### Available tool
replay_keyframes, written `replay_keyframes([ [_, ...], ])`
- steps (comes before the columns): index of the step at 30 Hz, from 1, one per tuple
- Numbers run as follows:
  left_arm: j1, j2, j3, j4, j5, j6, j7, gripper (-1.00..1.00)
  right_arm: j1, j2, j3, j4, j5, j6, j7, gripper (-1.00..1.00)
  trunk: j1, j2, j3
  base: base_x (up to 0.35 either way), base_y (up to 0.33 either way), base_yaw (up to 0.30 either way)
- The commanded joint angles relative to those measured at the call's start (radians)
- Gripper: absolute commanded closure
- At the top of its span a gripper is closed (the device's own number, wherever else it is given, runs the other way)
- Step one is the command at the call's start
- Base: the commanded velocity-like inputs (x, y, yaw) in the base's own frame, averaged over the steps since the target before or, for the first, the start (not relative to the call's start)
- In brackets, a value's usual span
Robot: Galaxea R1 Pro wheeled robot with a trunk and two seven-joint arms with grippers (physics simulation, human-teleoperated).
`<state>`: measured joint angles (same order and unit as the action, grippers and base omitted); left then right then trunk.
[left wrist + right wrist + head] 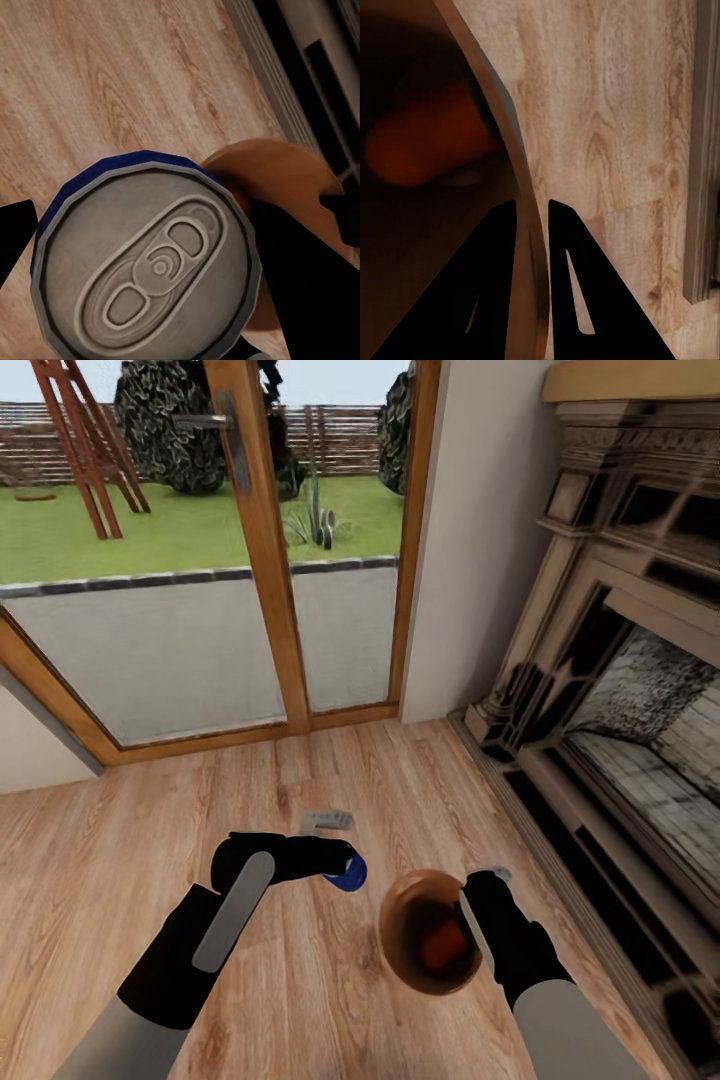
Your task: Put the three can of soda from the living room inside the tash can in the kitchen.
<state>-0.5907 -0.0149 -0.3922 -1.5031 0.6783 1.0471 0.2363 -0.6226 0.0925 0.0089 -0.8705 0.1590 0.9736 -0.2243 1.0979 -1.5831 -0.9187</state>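
Observation:
A blue can of soda [350, 875] with a silver top [146, 262] is clamped in my left gripper [345, 865], held over the wood floor just left of the tash can. The tash can [405, 900] is tilted with its tan-brown inside facing me. My right gripper [474, 900] is shut on the bin's right rim [514, 161], one finger inside and one outside. An orange can of soda [440, 950] lies inside the bin [285, 169], and it appears again as an orange cylinder [424, 146] in the right wrist view.
Wood-framed glass doors [265, 560] stand ahead, with a garden behind them. A fireplace surround [600, 660] runs along the right side, its base close to my right arm. Light wood floor [120, 840] spreads below and to the left.

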Motion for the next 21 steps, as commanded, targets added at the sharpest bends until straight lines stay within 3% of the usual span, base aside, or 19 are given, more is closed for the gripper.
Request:
replay_keyframes([
  [1,0.0,0.0,0.0,0.0,0.0,0.0,-0.002,1.0,0.0,0.001,0.0,0.001,-0.004,-0.001,0.003,1.0,0.0,0.0,0.0,0.0,0.0,0.0],
  [13,0.0,-0.026,-0.067,0.016,-0.003,0.0,0.003,1.0,0.0,0.006,0.0,0.005,-0.003,-0.001,0.003,1.0,0.0,0.0,0.0,0.0,0.0,0.0],
  [18,0.0,-0.063,-0.111,0.107,-0.007,-0.002,0.005,1.0,0.0,0.007,0.0,0.005,-0.003,-0.001,0.003,1.0,0.0,0.0,0.0,0.0,0.0,0.0],
  [21,-0.001,-0.073,-0.122,0.157,-0.007,-0.042,0.004,1.0,0.0,0.008,0.0,0.005,-0.003,-0.001,0.004,1.0,0.0,0.0,0.0,0.0,0.0,0.0],
])
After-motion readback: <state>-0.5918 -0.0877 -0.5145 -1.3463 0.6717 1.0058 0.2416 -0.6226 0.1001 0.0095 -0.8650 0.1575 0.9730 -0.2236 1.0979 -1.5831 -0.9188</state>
